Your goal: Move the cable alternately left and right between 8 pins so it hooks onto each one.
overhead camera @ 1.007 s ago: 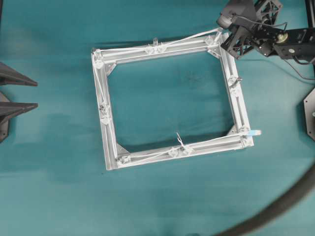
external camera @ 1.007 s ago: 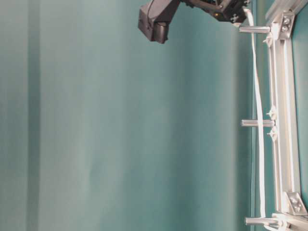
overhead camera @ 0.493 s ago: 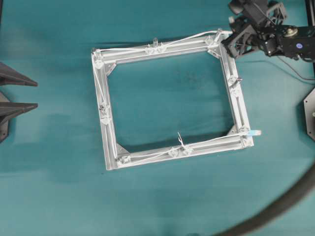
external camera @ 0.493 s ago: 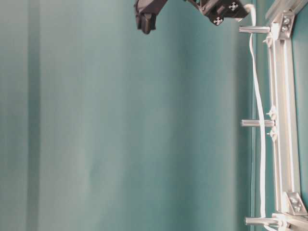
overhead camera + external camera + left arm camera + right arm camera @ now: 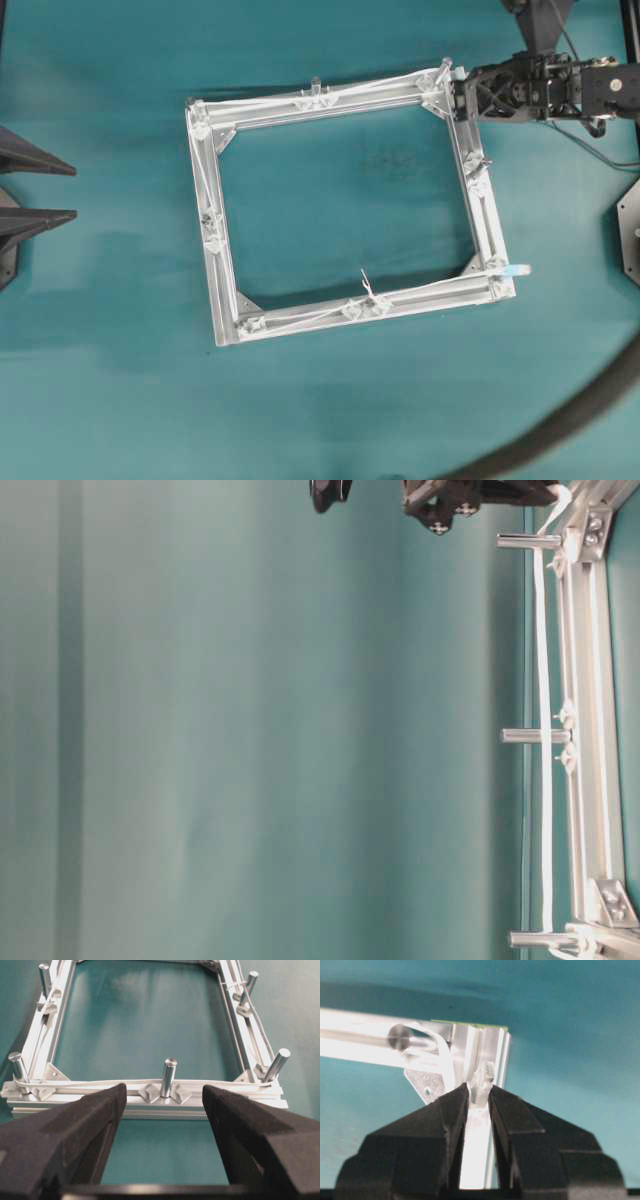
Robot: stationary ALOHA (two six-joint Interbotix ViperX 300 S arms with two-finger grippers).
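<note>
Zigzagging thin white cable (image 5: 300,318) hooks frame's pins (image 5: 168,1077).

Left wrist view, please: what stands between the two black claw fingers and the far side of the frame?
In the left wrist view, one upright silvery pin stands between the fingers, with the thin white cable running beside it along the square aluminium frame.

No readable text, labels, brands, numbers or signs on anything in view.

The thin white cable (image 5: 300,318) runs along the square silver frame, weaving past upright pins (image 5: 168,1078); its blue tag lies at the lower right corner.
</note>
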